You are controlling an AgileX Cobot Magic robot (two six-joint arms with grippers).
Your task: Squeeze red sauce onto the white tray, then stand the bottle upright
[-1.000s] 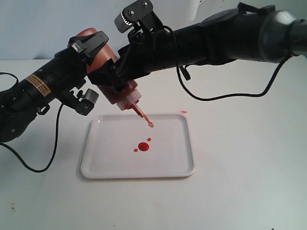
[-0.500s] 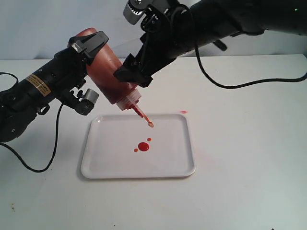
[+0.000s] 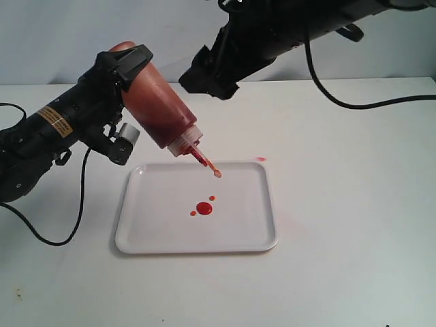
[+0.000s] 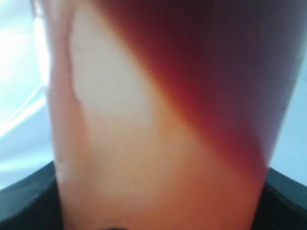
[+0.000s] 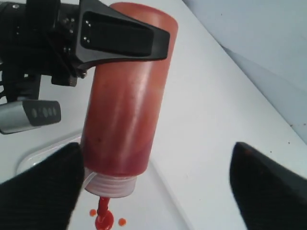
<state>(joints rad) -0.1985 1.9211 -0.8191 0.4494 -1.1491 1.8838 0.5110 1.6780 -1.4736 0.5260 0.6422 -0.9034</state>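
A: Where is the bottle (image 3: 158, 102) to be found?

B: In the upper left of the exterior view, tilted nozzle-down over the far edge of the white tray (image 3: 157, 235). Its base end is clamped in the left gripper (image 3: 128, 68), whose jaws are pressed against the bottle wall. In the left wrist view only blurred orange-red plastic is shown.

A: And the red sauce (image 3: 203, 208)?

B: A round blob with two small drops beside it is seen near the middle of the tray. The red nozzle (image 3: 197, 154) is pointed at the tray, with the tethered cap (image 3: 216, 174) dangling just below it. Whether sauce is flowing cannot be told.

A: What of the right gripper (image 3: 208, 75)?

B: It is held at the top centre of the frame, apart from the bottle. Its jaws are spread wide with nothing between them, as the right wrist view shows.

A: How far is the task judged to be?

B: The squeezing appears done, since sauce lies on the tray. The bottle is not yet stood upright: it must be turned nozzle-up and set on the bench (image 3: 340, 238). A small red smear (image 3: 261, 159) is noted on the bench just beyond the tray's far right corner.
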